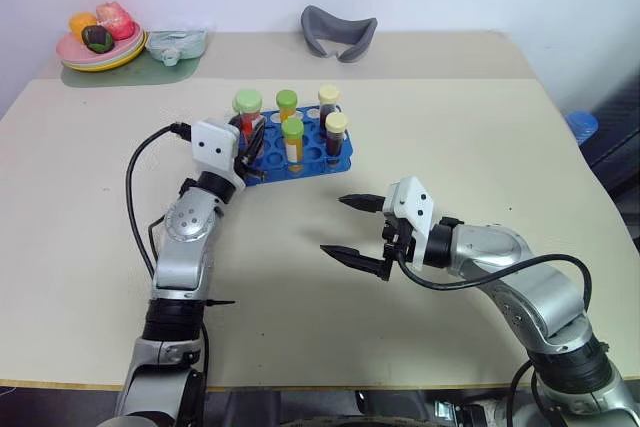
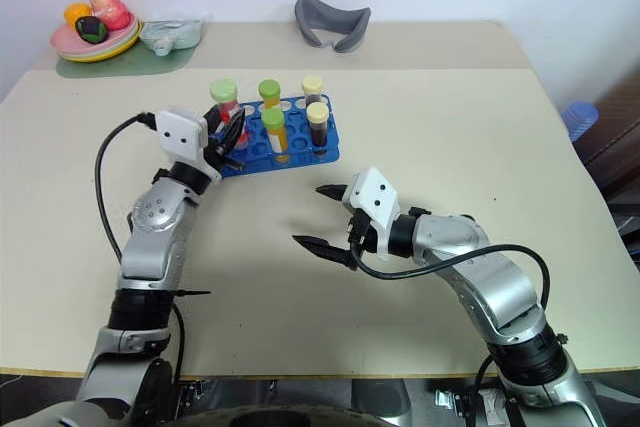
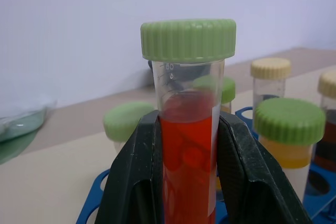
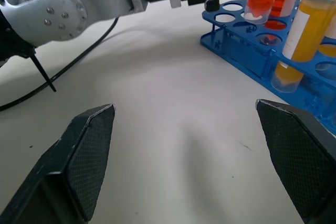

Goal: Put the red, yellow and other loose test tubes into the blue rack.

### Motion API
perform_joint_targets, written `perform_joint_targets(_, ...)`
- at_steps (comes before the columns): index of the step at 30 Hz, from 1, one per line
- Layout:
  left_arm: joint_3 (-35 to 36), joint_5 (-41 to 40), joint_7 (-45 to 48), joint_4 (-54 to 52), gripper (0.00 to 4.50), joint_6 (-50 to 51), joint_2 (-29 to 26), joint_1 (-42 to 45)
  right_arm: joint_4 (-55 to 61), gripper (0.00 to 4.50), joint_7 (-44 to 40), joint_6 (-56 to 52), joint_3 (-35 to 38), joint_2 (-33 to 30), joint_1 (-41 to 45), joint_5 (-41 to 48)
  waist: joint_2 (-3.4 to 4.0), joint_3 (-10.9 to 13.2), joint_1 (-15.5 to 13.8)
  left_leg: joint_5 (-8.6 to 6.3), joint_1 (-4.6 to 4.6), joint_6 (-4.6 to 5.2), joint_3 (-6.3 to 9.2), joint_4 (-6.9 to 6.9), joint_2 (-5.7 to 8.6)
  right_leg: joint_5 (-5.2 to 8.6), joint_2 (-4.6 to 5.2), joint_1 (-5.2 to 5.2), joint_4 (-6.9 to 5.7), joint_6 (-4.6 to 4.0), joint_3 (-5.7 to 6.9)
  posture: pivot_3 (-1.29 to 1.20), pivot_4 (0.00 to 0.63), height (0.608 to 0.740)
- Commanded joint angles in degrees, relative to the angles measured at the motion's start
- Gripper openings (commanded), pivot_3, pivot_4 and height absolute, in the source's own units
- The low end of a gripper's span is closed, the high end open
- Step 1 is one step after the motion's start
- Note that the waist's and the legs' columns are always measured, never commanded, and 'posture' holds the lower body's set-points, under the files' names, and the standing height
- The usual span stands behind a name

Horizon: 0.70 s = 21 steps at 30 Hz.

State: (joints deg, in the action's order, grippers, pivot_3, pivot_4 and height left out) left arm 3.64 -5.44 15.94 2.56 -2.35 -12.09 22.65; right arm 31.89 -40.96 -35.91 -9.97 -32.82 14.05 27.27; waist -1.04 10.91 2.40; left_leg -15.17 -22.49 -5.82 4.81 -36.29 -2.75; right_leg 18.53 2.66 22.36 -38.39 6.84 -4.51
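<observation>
The blue rack (image 1: 312, 152) stands at the middle of the table with several capped tubes upright in it, among them a yellow tube with a green cap (image 1: 292, 139) and two dark tubes with cream caps (image 1: 337, 129). My left gripper (image 1: 243, 147) is shut on a red tube with a green cap (image 3: 187, 129), held upright at the rack's left end; its lower end is just above the rack's holes (image 4: 258, 3). My right gripper (image 1: 333, 224) is open with nothing between its fingers, low over the table in front of the rack.
A plate of toy food (image 1: 100, 47) on a green mat and a clear bag (image 1: 175, 44) sit at the far left corner. A grey curved object (image 1: 338, 32) lies at the far edge. A black cable (image 1: 135, 187) loops beside my left arm.
</observation>
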Motion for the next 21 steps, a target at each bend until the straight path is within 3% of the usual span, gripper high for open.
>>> perform_joint_targets(1, 0.4, 0.4, -0.3, 2.1, 0.81, -3.4, 0.0, 0.5, 3.2, 4.40, 0.9, 0.1, 1.3, 0.3, -0.8, 0.6, 0.00, 0.0, 0.0, 0.00, 0.00, 0.00, 0.00, 0.00, 0.00, 0.00, 0.00, 0.00, 0.00, 0.00, 0.00, 0.00, 0.150, 0.740)
perform_joint_targets(21, -0.2, -3.1, 0.2, -3.8, 0.81, 1.0, 0.5, -3.9, 3.3, 4.40, 1.5, 0.4, 0.9, 0.4, -1.2, 1.1, 0.04, 0.0, 0.0, 0.00, 0.05, 0.00, 0.01, 0.02, 0.00, 0.00, -0.01, -0.04, -0.01, 0.00, 0.00, 0.00, 0.150, 0.740)
